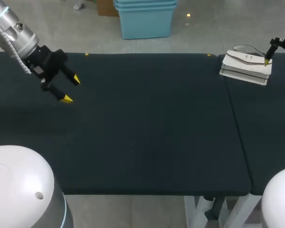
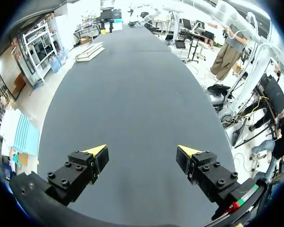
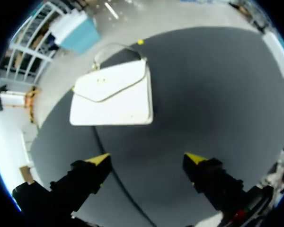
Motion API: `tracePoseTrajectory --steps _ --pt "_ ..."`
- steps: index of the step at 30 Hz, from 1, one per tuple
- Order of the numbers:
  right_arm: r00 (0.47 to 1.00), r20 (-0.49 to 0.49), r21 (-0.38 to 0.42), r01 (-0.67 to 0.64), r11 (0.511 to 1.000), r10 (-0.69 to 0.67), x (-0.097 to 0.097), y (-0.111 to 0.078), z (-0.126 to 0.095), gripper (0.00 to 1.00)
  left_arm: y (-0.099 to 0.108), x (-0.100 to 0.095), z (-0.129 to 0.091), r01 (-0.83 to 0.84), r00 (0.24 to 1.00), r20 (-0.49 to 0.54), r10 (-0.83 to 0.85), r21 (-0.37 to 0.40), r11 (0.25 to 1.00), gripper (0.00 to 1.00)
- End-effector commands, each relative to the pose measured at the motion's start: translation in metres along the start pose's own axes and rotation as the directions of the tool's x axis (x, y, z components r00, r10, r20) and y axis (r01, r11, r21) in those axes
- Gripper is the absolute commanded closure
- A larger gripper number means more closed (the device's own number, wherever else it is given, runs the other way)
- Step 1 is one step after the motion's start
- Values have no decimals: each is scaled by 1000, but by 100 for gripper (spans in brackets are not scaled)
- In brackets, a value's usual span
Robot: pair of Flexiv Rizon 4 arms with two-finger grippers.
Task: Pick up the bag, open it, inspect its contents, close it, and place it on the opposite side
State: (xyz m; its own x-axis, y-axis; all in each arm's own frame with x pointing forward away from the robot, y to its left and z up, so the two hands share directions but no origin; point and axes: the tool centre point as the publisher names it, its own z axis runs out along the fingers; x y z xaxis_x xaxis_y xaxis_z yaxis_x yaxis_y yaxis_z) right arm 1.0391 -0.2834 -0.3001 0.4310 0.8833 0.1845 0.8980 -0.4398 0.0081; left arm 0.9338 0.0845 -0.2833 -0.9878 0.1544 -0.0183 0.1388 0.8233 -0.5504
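Dark bench [image 1: 147,133]: bag [image 3: 113,94] lies just ahead of your right fingers [image 3: 92,172], spread empty; left fingers [image 2: 87,163], also released, far off.

left pincer [image 2: 142,151] with yellow-tipped fingers spread wide apart, over the dark desk [image 2: 132,85], white bag [image 2: 89,51] lying flat far ahead of it, near the desk's far end

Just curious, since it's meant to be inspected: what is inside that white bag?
Nothing inside shows. The white bag lies flat on the dark table with its flap shut, covering whatever it holds.
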Motion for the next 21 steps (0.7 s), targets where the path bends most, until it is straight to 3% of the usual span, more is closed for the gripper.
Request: tracePoseTrajectory --steps 1,6,17,21 --pt "998 -18 16 -59 998 59 -1 18 13 0 -2 -1 13 33 999 36 -33 -9 999 0" --pt "995 -39 14 -92 996 93 1 28 17 0 -2 -5 21 48 998 32 -49 34 998 0" --pt "980 -68 37 -182 983 185 7 59 28 0 -2 -5 21 45 999 29 -46 34 998 0" --pt "981 -76 54 -172 984 176 13 69 37 24 -2 -5 21 45 999 29 -46 34 998 0"
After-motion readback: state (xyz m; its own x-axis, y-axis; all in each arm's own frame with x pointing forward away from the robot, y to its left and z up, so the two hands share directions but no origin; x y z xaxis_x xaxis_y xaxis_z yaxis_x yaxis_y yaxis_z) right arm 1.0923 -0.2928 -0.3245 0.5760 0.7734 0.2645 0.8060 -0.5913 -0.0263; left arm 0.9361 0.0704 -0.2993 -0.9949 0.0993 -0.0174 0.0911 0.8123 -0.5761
